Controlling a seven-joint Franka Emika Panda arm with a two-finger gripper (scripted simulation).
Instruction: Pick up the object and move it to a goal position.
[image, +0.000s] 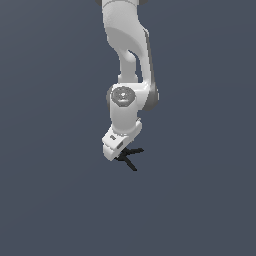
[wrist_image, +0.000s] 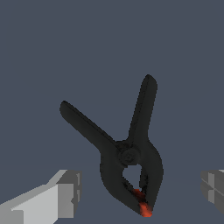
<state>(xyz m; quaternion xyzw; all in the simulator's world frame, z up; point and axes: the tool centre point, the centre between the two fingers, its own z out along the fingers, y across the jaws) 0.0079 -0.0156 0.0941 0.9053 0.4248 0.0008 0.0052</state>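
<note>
The black spring clamp (wrist_image: 127, 153) lies flat on the grey surface (image: 200, 200), its two handles splayed away and its red-tipped jaw (wrist_image: 143, 205) pointing back toward my wrist camera. My claw (wrist_image: 140, 192) is spread wide, one finger (wrist_image: 65, 192) on each side of the clamp's jaw end, touching nothing and holding nothing. In the exterior view the claw sits low, above the clamp, whose handles poke out toward the exterior view's right. I judge the approach not yet done; lowering, closing, lifting and carrying to the goal all remain. I see no goal marker.
</note>
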